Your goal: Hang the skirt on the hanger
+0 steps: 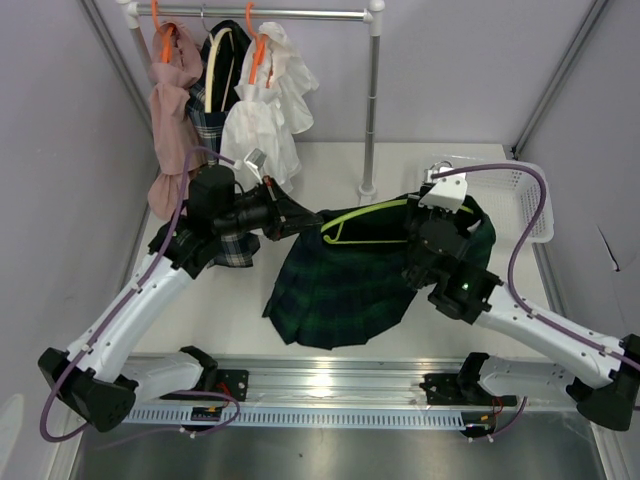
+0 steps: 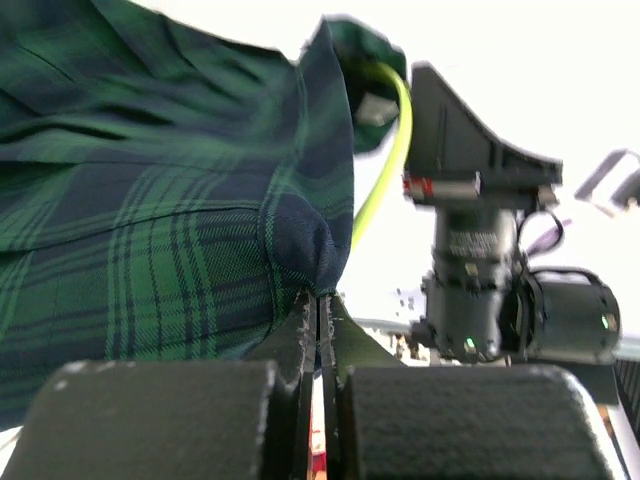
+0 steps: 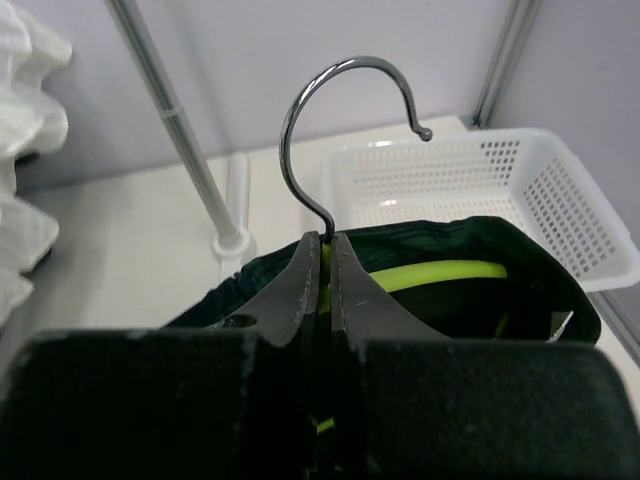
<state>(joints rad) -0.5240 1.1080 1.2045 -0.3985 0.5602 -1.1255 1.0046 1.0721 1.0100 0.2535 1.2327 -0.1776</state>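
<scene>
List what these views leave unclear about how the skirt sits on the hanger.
- Right wrist view: the hanger's ends and any clips, blocked by the right gripper.
- Top view: the hanger's right end, under that arm's wrist.
- Left wrist view: most of the hanger, covered by the skirt; the background is washed out.
- All views: whether the waistband is fastened to the hanger.

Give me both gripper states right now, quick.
Left gripper: closed, pinching the edge of the skirt.
Right gripper: closed on the hanger, just below its hook.
</scene>
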